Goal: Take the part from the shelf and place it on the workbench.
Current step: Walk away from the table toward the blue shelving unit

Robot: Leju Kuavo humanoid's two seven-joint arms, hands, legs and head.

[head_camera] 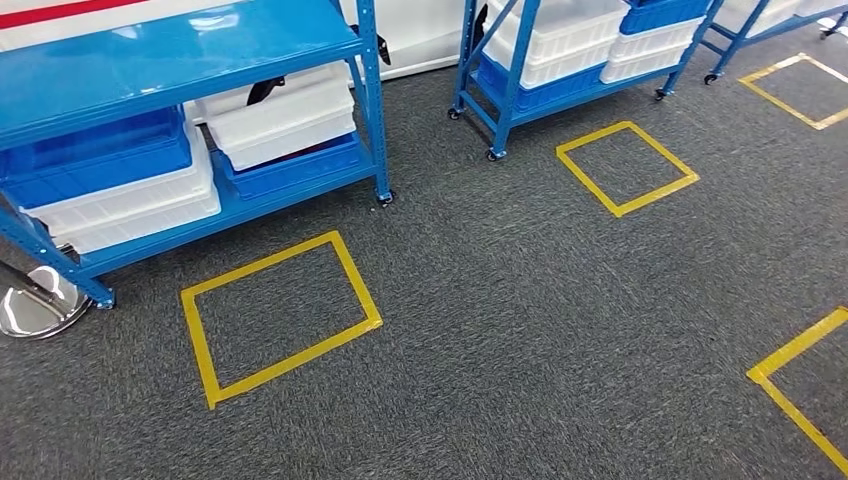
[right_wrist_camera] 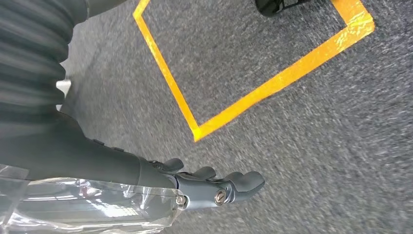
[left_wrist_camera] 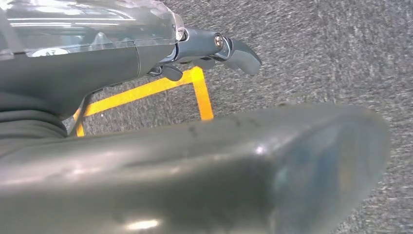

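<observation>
Grey carpet (head_camera: 520,330) marked with yellow tape squares (head_camera: 280,315) spreads below blue metal shelves (head_camera: 180,60) stacked with white and blue plastic bins (head_camera: 280,120); which bin holds the part cannot be told. Left hand (left_wrist_camera: 214,48) and right hand (right_wrist_camera: 214,187) hang empty over the carpet, fingers loosely extended.

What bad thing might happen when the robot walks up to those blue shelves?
The near shelf stands on small wheels, so a bump might roll it. The white bins sit stacked at the edge and could slide out. The right hand and left hand both hang low and hold nothing, so a hurried reach might miss.
</observation>
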